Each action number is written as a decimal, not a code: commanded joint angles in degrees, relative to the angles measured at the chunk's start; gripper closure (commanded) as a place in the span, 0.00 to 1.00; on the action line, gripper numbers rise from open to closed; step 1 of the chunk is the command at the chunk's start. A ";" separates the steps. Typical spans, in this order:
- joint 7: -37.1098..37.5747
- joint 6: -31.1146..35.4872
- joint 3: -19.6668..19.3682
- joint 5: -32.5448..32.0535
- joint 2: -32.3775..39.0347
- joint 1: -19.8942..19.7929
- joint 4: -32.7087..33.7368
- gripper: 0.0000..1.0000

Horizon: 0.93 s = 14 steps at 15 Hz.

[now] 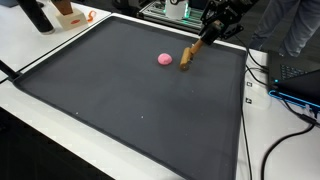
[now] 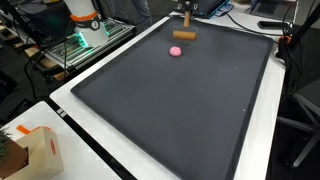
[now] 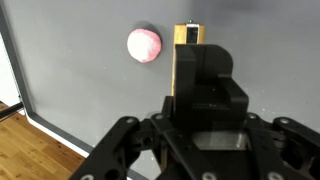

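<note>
The gripper (image 1: 205, 39) is closed on the upper end of a wooden roller with a handle (image 1: 189, 57), which is tilted, its lower end at or just above the far part of a dark mat (image 1: 120, 100) on the tabletop. A pink ball (image 1: 165, 59) lies just beside the roller, apart from it. This looks like a mid-carry hold, and lowering the roller would mean staying clear of the ball; no container is on the mat.

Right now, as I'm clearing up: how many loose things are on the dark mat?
2. A pink ball lies near the far edge of the mat; a wooden roller with a handle is right beside it, at the tips of the gripper. The gripper may hide something more.
</note>
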 commanded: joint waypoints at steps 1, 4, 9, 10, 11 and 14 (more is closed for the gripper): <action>0.63 -1.19 -1.35 -0.31 0.12 0.89 1.04 0.76; -0.15 -0.58 -1.91 0.78 -0.42 0.34 1.00 0.76; -2.85 0.75 -2.97 4.07 -2.89 -1.45 0.09 0.76; -3.63 1.07 -3.17 5.00 -3.52 -1.84 -0.09 0.76; -4.95 1.53 -3.33 6.20 -4.35 -2.34 -0.40 0.76; -9.37 2.97 -3.92 10.44 -7.08 -3.67 -1.08 0.76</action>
